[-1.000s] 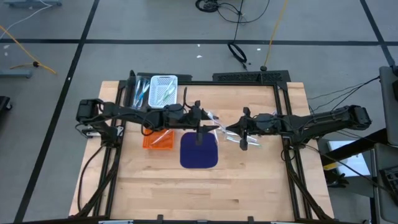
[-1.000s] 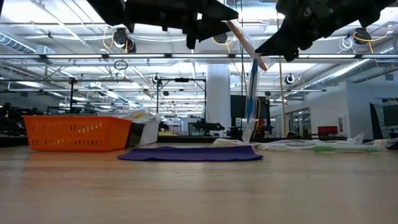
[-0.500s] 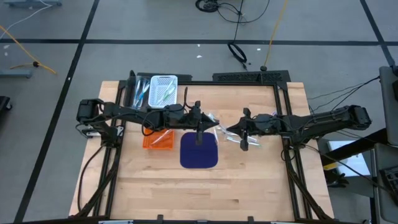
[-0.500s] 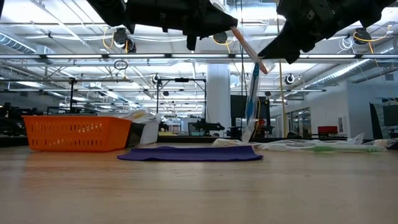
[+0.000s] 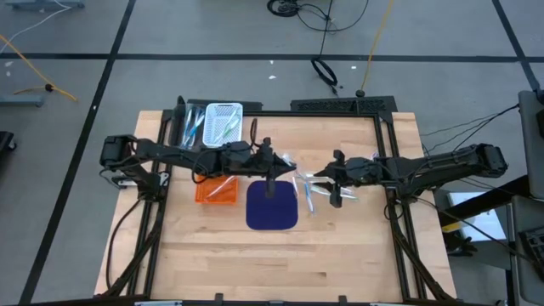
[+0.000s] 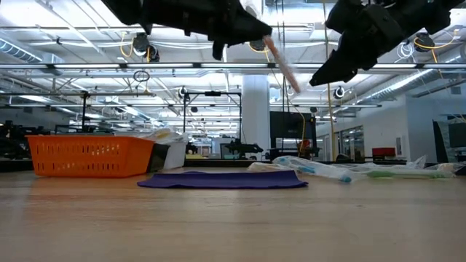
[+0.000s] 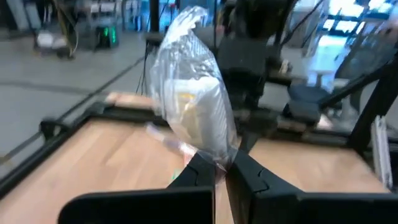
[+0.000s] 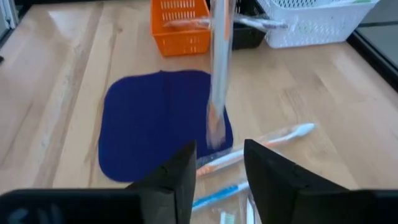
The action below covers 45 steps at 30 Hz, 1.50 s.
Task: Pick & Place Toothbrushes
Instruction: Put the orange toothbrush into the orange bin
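Observation:
My left gripper [image 5: 287,163] is shut on a toothbrush in a clear wrapper with pink accents [image 6: 282,65], high above the right edge of the dark blue mat [image 5: 272,206]. My right gripper [image 8: 219,168] is open and empty. It hovers just right of the held toothbrush, which hangs in front of it in the right wrist view [image 8: 217,81]. A teal-accented toothbrush [image 6: 313,167] lies flat on the table just right of the mat. More wrapped toothbrushes [image 5: 340,194] lie beside it. My left gripper pinches the wrapped toothbrush between its two fingers, on the wrapper near one end [image 7: 214,152]. The rest of the wrapper [image 7: 193,93] sticks out past the fingertips. In the low view the toothbrush slants down toward the right arm. It is lifted clear of the table and the mat.
An orange basket [image 5: 217,189] stands left of the mat, with a white basket [image 5: 223,121] and a dark tray of toothbrushes [image 5: 189,127] behind it at the far edge. Bare wood lies along the table's near side.
The teal toothbrush that hung upright between the two grippers has fallen and now lies flat on the table right of the mat. My right gripper has drawn back a little toward the table's right edge, away from the pink toothbrush, which stays in my left gripper.

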{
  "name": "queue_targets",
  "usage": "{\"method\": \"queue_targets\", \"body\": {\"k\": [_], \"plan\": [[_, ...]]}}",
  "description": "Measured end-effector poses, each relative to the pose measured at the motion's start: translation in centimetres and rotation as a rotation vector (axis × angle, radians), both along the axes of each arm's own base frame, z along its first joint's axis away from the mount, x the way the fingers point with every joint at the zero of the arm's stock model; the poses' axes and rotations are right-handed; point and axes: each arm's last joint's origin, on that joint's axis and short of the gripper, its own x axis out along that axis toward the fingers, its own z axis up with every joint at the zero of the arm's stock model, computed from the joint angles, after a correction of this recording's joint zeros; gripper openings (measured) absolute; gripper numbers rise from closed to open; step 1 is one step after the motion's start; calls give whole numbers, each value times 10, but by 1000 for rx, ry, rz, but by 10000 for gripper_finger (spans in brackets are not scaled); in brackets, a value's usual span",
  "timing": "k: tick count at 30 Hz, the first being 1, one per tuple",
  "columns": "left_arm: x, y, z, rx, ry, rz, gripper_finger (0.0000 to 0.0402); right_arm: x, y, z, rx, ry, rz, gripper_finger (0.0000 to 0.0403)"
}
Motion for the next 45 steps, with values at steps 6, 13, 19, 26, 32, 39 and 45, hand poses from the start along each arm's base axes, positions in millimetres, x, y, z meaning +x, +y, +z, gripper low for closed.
{"method": "queue_targets", "body": {"k": [6,13,19,26,32,39,45], "plan": [[-24,0,12,-29,149,50,6,-1,0,-2,-1,28,0,124],[-69,-3,22,-115,392,185,5,-1,0,-2,-1,29,0,120],[-102,-5,30,-217,503,290,7,-1,0,-2,-1,29,0,119],[-128,-5,33,-309,586,359,6,-2,0,-3,-1,35,1,117],[-140,-5,23,-350,735,427,5,-2,0,-3,0,42,3,116],[-150,-1,15,-381,862,497,5,-2,0,-4,0,44,3,116],[-160,2,10,-427,955,567,5,-2,0,-4,0,45,3,116]]}}
